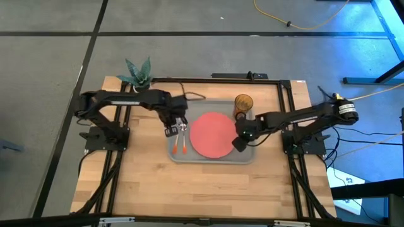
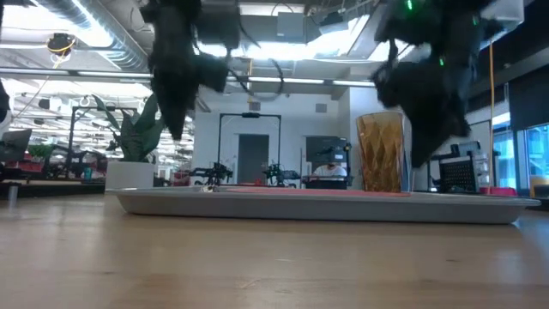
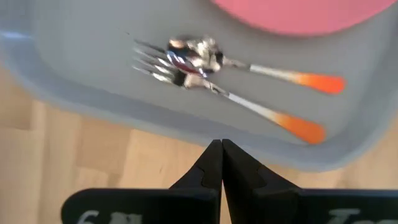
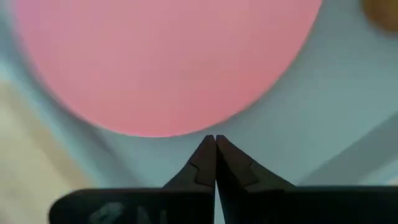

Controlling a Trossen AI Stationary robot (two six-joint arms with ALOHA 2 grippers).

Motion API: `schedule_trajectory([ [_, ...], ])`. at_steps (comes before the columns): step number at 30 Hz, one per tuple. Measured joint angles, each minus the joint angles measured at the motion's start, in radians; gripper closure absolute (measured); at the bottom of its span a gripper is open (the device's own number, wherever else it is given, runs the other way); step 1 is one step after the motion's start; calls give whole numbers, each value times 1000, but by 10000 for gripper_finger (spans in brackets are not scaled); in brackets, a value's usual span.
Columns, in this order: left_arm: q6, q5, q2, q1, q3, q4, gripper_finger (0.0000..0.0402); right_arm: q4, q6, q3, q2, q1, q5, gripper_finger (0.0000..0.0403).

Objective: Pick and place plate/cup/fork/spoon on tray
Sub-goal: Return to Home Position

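Retreat should start upward: left gripper [image 1: 171, 131] and right gripper [image 1: 239, 144], both pressed together and empty, should lift clear of fork [image 3: 249, 107], spoon [image 3: 273, 73], plate [image 1: 211, 135] and cup [image 1: 243, 103] before swinging home.

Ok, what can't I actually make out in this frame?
Left wrist view: the fork and spoon heads overlap in blur; touching or not is unclear.
Low view: both lie hidden behind the tray rim.
Right wrist view: the cup is cut off by the picture's edge.
High view: fork and spoon are too small to tell apart.
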Motion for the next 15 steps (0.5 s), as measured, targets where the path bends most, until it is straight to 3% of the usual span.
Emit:
schedule_trajectory([
  [7,0,17,-259,60,0,-1,402,-239,-142,229,-86,-15,42,399],
  [15,86,88,-567,100,1,9,402,-262,-389,483,-168,-19,152,399],
])
